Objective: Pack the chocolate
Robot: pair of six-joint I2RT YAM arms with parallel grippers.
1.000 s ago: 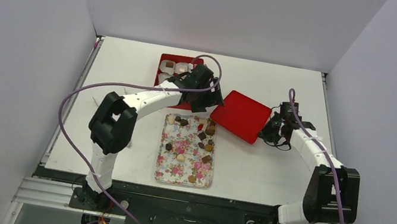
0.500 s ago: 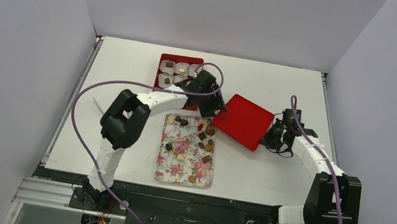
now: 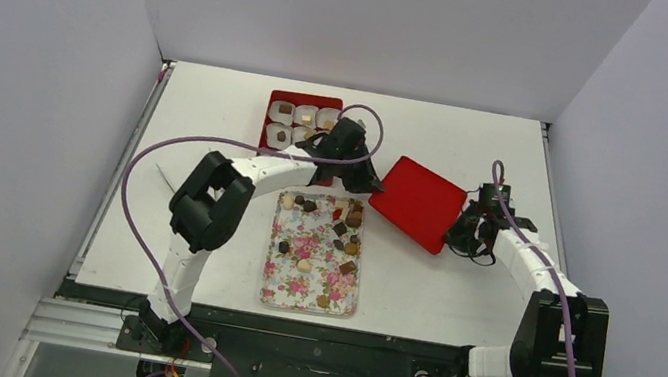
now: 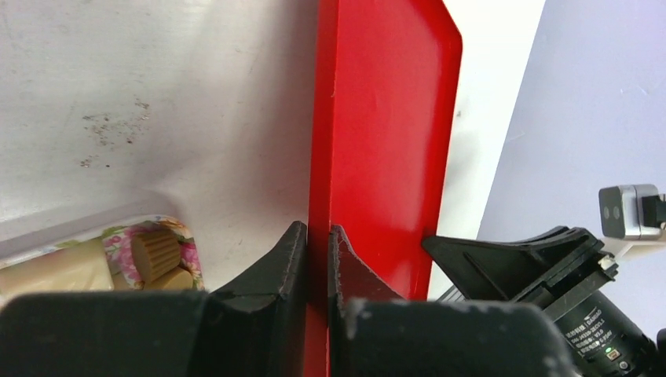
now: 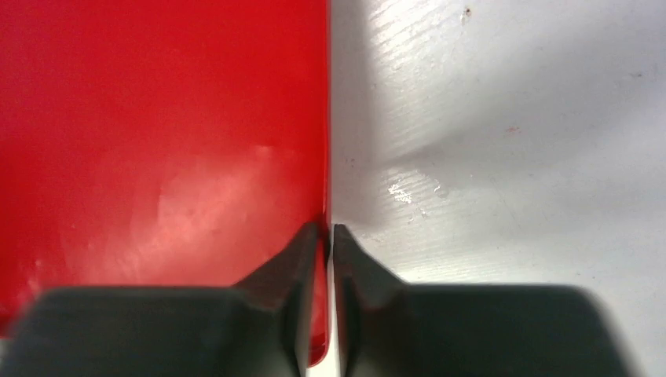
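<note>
Chocolate [image 3: 343, 236] pieces, brown, tan and cream, lie scattered on the floral tray [image 3: 309, 291]; a tan ridged piece [image 4: 157, 251] shows at the tray's corner. A red lid [image 3: 421, 202] lies between my two grippers. My left gripper [image 3: 371, 182] is shut on the lid's [image 4: 385, 118] left edge, one finger on each face [image 4: 316, 229]. My right gripper [image 3: 462, 231] straddles the lid's [image 5: 157, 133] right rim [image 5: 326, 229], jaws a sliver apart, with a thin strip of table showing beside the rim.
A red box [image 3: 268, 123] holding white paper cups, some with pieces in them, stands behind the tray and partly under my left arm. White walls close in the table on three sides. My right arm's black wrist [image 4: 550, 267] shows past the lid.
My left gripper has closed onto the lid's left edge. My right jaws have loosened from a tight pinch on the right rim. The lid has shifted slightly right.
</note>
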